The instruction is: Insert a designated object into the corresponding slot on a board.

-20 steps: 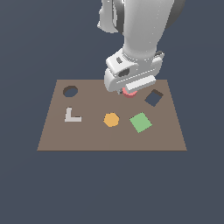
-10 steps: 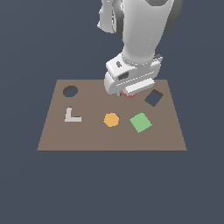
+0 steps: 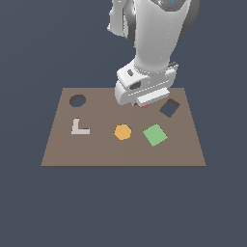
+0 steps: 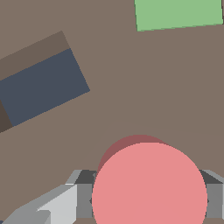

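The pinkish-red disc (image 4: 148, 192) lies on the brown board (image 3: 120, 154), between the fingers of my gripper (image 4: 148, 199). The grey fingers (image 4: 85, 192) stand tight against both sides of the disc, so the gripper looks shut on it. In the exterior view the gripper (image 3: 144, 102) is down at the board's far middle and only a red sliver of the disc (image 3: 143, 104) shows under it. The dark roundish slot (image 3: 77, 101) is at the board's far corner on the exterior view's left, well apart from the gripper.
A dark tilted square hole (image 3: 169, 108) lies just to the exterior view's right of the gripper and also shows in the wrist view (image 4: 41, 89). A green square (image 3: 155, 134), an orange hexagon (image 3: 122, 131) and a white L-shaped piece (image 3: 78, 127) lie on the board's near half.
The gripper has come down over the red disc. The disc showed plainly under the hand a second ago; now the hand hides nearly all of it.
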Robot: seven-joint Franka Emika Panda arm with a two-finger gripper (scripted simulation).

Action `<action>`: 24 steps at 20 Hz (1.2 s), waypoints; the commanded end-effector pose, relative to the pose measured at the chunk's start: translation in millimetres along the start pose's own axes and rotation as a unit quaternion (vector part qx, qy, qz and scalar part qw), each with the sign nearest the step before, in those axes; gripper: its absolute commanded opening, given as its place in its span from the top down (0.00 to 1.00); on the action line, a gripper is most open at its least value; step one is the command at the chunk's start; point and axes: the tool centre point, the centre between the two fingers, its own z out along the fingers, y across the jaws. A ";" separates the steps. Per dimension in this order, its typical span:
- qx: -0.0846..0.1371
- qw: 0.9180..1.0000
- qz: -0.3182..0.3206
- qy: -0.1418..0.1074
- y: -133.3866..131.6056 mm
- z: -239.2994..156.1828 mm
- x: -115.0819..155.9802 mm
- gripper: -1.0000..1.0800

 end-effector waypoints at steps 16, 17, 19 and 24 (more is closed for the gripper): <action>0.000 0.999 -0.049 0.000 -5.0 -0.4 -11.1 1.00; 0.000 0.998 -0.059 0.000 -5.8 -0.5 -13.2 1.00; 0.000 0.997 -0.079 0.000 -7.5 -0.6 -18.1 1.00; 0.000 0.990 -0.144 0.000 -11.4 -1.1 -33.5 1.00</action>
